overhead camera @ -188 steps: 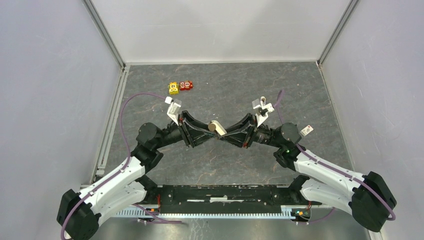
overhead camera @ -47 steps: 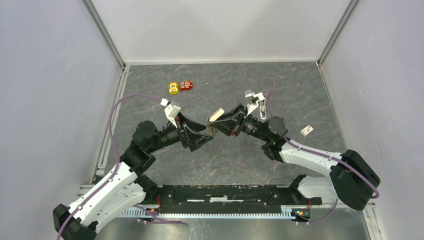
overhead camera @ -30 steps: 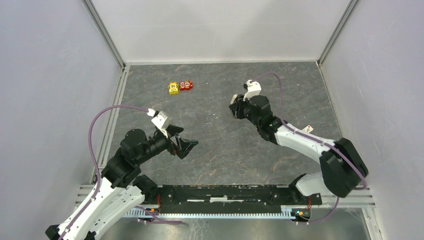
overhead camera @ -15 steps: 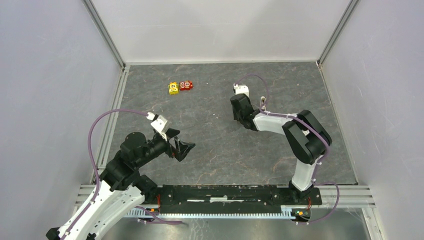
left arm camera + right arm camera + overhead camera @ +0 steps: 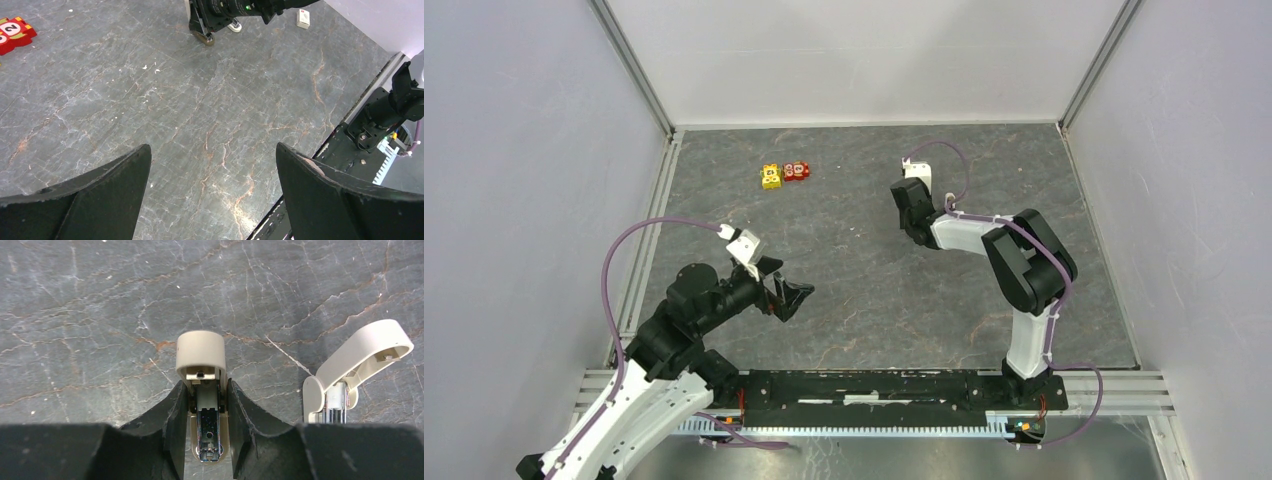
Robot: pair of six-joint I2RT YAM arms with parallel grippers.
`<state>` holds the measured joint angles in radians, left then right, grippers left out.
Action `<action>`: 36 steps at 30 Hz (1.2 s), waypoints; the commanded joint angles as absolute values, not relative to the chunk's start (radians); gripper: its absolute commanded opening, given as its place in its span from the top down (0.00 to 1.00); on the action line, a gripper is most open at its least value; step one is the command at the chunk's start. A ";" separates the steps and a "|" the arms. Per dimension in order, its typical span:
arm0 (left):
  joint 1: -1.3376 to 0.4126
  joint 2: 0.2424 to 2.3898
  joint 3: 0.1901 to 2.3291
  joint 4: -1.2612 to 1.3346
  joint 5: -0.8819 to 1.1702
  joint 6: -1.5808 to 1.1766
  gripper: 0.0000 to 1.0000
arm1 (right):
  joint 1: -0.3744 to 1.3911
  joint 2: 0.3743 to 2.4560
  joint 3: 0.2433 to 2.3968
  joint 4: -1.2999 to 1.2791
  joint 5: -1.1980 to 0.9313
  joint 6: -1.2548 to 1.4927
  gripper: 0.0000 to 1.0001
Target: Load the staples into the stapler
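Observation:
The stapler, small and cream-white with its grey metal channel facing the camera, sits pinched between the fingers of my right gripper, low over the stone floor. From above, that right gripper points down at the far centre and hides it. The left wrist view shows the stapler under the right gripper. A small white staples box lies beyond. My left gripper hangs open and empty at the near left, jaws spread wide.
A second cream piece with a raised lid and metal inside stands just right of my right finger; I cannot tell what it belongs to. Yellow and red toy blocks lie far left. The black base rail runs along the near edge.
My right arm has folded back and brought its gripper with the stapler down to the floor at the far centre. The left arm has drawn back towards the near left, opening wider.

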<state>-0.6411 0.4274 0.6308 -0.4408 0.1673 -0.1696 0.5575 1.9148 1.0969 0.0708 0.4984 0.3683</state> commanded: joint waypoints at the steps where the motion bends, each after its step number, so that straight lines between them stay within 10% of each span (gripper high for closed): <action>1: -0.643 0.441 0.630 -0.437 0.159 -0.118 0.00 | 0.546 1.926 1.119 0.075 0.508 0.396 0.79; 21: -0.643 0.422 0.631 -0.443 0.156 -0.118 0.00 | 0.469 1.539 0.986 -0.194 0.449 0.542 0.02; 36: -0.643 0.407 0.630 -0.445 0.149 -0.117 0.00 | -0.061 1.326 0.714 -0.223 0.445 0.615 0.02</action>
